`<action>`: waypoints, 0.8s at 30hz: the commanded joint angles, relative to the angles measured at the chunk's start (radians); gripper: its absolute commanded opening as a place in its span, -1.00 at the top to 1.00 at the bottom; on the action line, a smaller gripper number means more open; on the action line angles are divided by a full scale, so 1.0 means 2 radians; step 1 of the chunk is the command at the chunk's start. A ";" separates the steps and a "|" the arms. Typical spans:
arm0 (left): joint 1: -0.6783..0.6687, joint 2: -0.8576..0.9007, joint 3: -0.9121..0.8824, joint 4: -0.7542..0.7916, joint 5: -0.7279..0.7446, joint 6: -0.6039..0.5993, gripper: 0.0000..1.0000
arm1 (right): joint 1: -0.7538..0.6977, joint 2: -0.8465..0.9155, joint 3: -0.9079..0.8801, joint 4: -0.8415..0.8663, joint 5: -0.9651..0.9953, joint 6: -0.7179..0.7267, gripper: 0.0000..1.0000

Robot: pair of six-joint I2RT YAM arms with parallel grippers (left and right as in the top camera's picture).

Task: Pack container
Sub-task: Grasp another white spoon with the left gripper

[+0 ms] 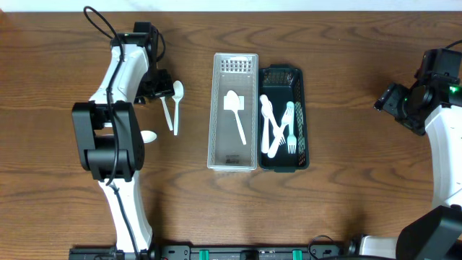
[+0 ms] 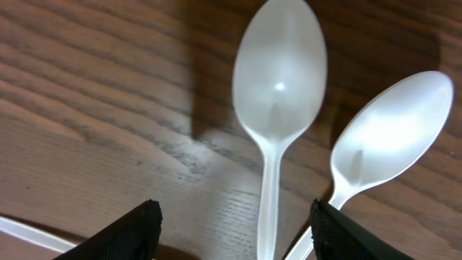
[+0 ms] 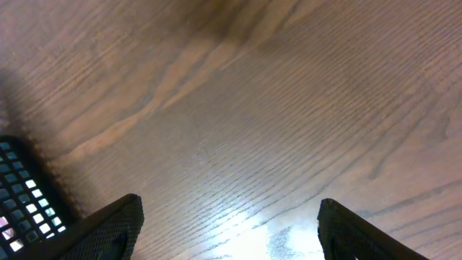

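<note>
While left claw (image 2: 232,227) hovers spread, dark wood table (image 2: 108,130) shines (grain visible).

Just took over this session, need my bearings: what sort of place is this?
Probably a lab workbench, not a kitchen: a wooden table, a clear bin beside a black bin, and only disposable plastic cutlery.

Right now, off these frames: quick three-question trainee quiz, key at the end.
1. True or false: the left hand is shut.
2. Which holds the teal fork? A clear basket; B black basket; C neither.
3. Fill in: the left wrist view shows ___ white spoons.
Key: 1 false; 2 B; 3 two.
</note>
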 commanded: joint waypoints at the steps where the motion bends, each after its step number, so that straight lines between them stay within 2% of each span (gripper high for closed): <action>1: -0.009 0.023 0.002 0.001 -0.008 -0.001 -0.36 | -0.003 0.002 0.000 0.001 0.000 0.001 -0.61; 5: -0.013 0.039 0.002 0.000 -0.008 -0.001 -0.34 | -0.003 0.002 0.000 0.001 0.000 0.001 -0.61; 10: -0.011 0.045 0.002 0.000 -0.009 -0.001 -0.15 | -0.003 0.002 0.000 -0.002 0.000 0.001 -0.61; 18: -0.010 0.045 0.001 0.001 -0.008 -0.001 0.37 | -0.003 0.002 0.000 -0.002 0.000 0.001 -0.61; 20: -0.010 0.045 0.001 0.003 -0.008 -0.001 0.45 | -0.003 0.002 0.000 -0.002 0.000 0.001 -0.61; 24: -0.010 0.045 0.001 0.003 -0.008 0.011 0.87 | -0.003 0.002 0.000 -0.003 0.000 0.001 -0.60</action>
